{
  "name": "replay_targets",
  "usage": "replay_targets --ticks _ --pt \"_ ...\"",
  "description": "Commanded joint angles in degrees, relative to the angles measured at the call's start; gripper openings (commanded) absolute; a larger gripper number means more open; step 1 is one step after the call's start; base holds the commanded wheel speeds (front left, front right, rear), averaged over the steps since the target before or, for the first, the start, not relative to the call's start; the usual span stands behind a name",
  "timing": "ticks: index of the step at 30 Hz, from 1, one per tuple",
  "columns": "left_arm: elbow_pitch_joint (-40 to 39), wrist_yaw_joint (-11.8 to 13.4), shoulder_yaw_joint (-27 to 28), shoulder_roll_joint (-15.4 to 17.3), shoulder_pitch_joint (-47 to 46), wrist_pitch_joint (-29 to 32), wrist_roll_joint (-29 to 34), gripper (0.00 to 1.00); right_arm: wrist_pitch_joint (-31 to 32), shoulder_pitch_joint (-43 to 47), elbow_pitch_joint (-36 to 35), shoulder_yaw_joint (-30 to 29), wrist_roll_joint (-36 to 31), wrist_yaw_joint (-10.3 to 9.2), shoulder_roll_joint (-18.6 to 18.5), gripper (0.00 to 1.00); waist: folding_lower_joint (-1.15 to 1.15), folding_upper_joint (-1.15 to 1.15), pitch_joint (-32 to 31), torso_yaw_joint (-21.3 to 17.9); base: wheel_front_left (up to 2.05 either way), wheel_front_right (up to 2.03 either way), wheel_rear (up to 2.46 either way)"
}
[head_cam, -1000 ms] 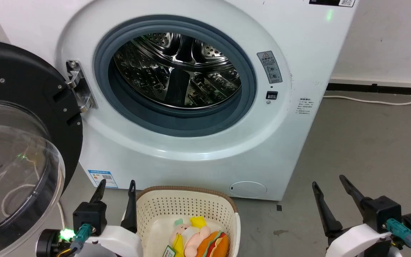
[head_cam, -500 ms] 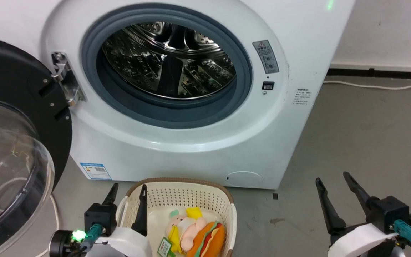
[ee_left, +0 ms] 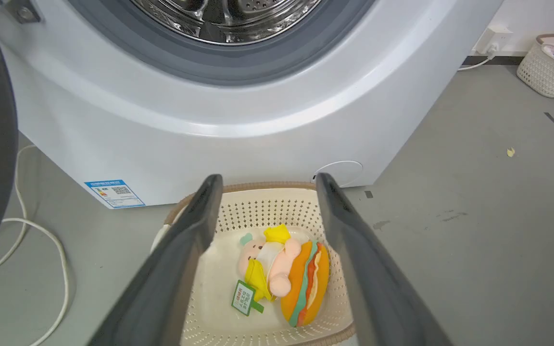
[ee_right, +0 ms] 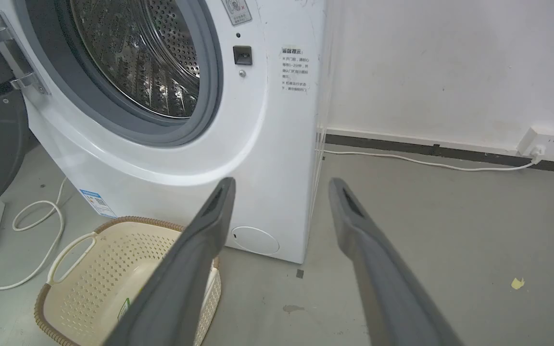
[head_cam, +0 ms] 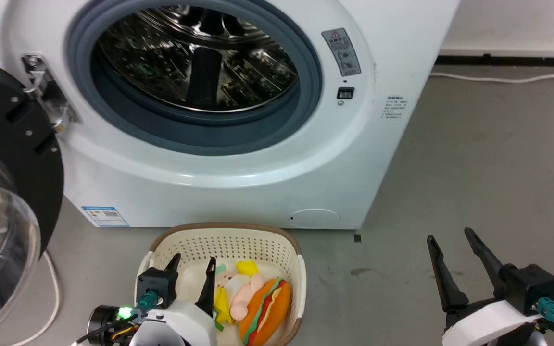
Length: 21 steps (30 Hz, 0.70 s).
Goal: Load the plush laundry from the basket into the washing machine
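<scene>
Grey floor [head_cam: 474, 158]; left claw [head_cam: 194, 263] spread over basket [head_cam: 224, 227]; right claw [head_cam: 450, 236] spread, low, aside.

The washing machine [head_cam: 238, 192] has its round hole wide open, and the drum [head_cam: 161, 62] inside has room. The door [head_cam: 17, 134] hangs out on the left and blocks that side. The basket [head_cam: 224, 226] stands just in front, open on top. The 2 toys, the pink doll [head_cam: 241, 294] and the orange plush [head_cam: 263, 310], lie by its right wall. Its left part is bare. The floor [head_cam: 474, 158] on the right is free.
</scene>
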Motion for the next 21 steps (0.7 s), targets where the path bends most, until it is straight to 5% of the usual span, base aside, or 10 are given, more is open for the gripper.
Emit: replay_targets --ticks 1,21 --pt "1.8 -0.3 -0.6 0.6 -1.6 0.2 -0.6 1.00 -0.7 -1.2 -0.4 0.1 0.8 0.11 0.0 1.00 -0.01 0.00 1.2 -0.9 0.00 0.00 0.00" --pt "17.2 -1.3 -3.6 3.7 -10.0 1.1 -4.2 1.00 -3.1 -3.5 -1.2 1.5 5.4 0.17 0.0 1.00 -0.01 0.00 10.5 -6.4 0.00 0.00 0.00"
